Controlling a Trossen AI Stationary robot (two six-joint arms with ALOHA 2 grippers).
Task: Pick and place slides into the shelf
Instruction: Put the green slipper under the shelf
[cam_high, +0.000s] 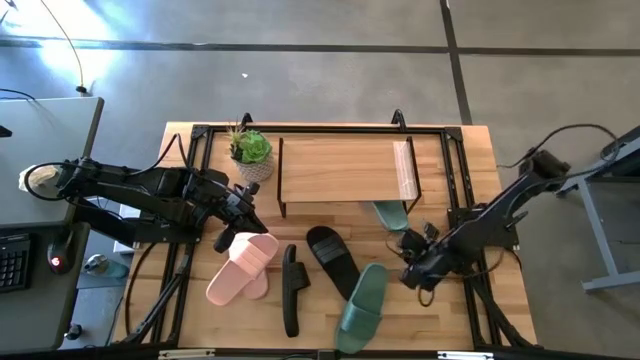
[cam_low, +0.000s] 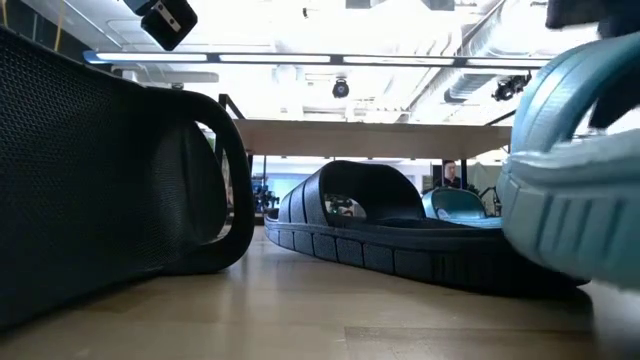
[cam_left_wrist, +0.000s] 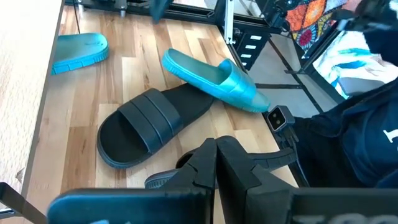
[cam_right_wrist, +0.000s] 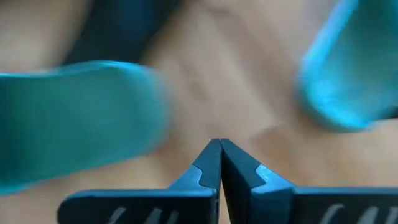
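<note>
1. My left gripper (cam_left_wrist: 216, 155) hangs with jaws pressed together on nothing, just above the pink slides (cam_high: 243, 267); my right gripper (cam_right_wrist: 219, 152), likewise closed and empty, sits low over bare wood between two sage green slides.
2. Nearest the right jaws, one green slide (cam_high: 363, 300) lies in the open; the other green slide (cam_high: 391, 214) is tucked partly under the shelf (cam_high: 345, 168), just beyond them.
3. Between both grippers a black slide (cam_high: 331, 260) lies flat, and a second black slide (cam_high: 291, 288) stands on its edge.
4. Count from the overhead view: two pink, stacked; two black; two green. One wooden-topped shelf, nothing on its top; one potted plant (cam_high: 251, 152) beside it.
5. I judge these slides light, rubbery and flexible; the wide strap looks the surest hold, since the sole would bend.
</note>
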